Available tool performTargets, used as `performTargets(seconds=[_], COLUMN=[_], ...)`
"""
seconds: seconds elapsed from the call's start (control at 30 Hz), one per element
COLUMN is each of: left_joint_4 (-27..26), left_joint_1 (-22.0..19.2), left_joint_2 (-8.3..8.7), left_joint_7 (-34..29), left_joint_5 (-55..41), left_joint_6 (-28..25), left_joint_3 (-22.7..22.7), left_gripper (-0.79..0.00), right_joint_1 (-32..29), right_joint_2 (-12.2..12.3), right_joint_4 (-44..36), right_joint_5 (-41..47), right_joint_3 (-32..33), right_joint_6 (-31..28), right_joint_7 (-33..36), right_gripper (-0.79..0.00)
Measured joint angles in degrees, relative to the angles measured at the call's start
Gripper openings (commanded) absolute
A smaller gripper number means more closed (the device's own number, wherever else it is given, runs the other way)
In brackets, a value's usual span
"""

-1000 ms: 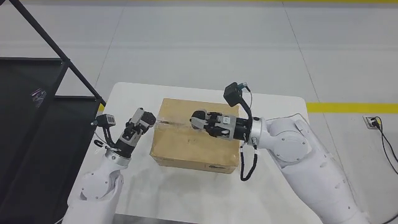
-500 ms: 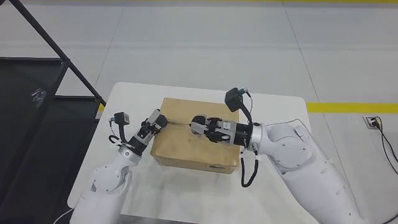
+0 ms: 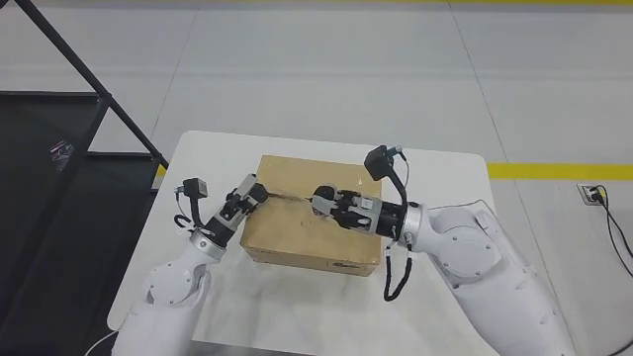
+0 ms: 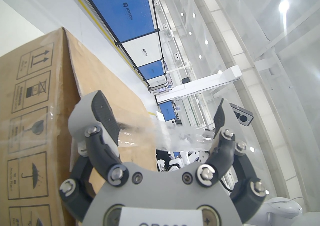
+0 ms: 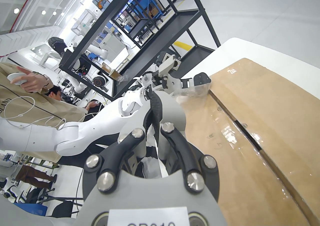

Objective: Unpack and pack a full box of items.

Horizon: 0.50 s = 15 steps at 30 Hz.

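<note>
A closed brown cardboard box (image 3: 312, 220) sits mid-table, its top seam (image 5: 240, 124) partly bared of tape. My right gripper (image 3: 322, 201) hovers over the box top, shut on a strip of clear tape (image 3: 287, 198) peeled off the seam. In the right wrist view the fingers (image 5: 155, 109) are pressed together, with the crumpled tape (image 5: 186, 93) beyond them. My left gripper (image 3: 253, 195) is at the box's left top edge, open. In its own view the tape (image 4: 180, 134) runs between its spread fingertips (image 4: 162, 117), beside the box (image 4: 37, 112) wall.
The white table (image 3: 435, 173) has bare room to the right of and in front of the box. A black metal rack (image 3: 59, 178) stands just off the table's left side.
The left gripper has moved in from beside the box to its top left edge. The right gripper has barely moved, still holding the tape.
</note>
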Motion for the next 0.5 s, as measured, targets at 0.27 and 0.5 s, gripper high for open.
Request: performTargets(seconds=[0.27,0.5], left_joint_4=[-0.9,-0.54], left_joint_1=[0.18,-0.69], left_joint_2=[0.18,0.11], left_joint_7=[-0.17,-0.52], left_joint_5=[-0.16,0.05], left_joint_6=[0.04,0.48], left_joint_3=[-0.52,0.39], left_gripper=[0.0,0.0], right_joint_1=[-3.72,-6.46], right_joint_2=[0.78,1.24], right_joint_4=[-1.08,-2.69], right_joint_5=[0.15,1.4], right_joint_3=[2.8,4.59], right_joint_6=[1.93,2.6], right_joint_7=[0.53,0.52], right_gripper=[-0.785,-0.785])
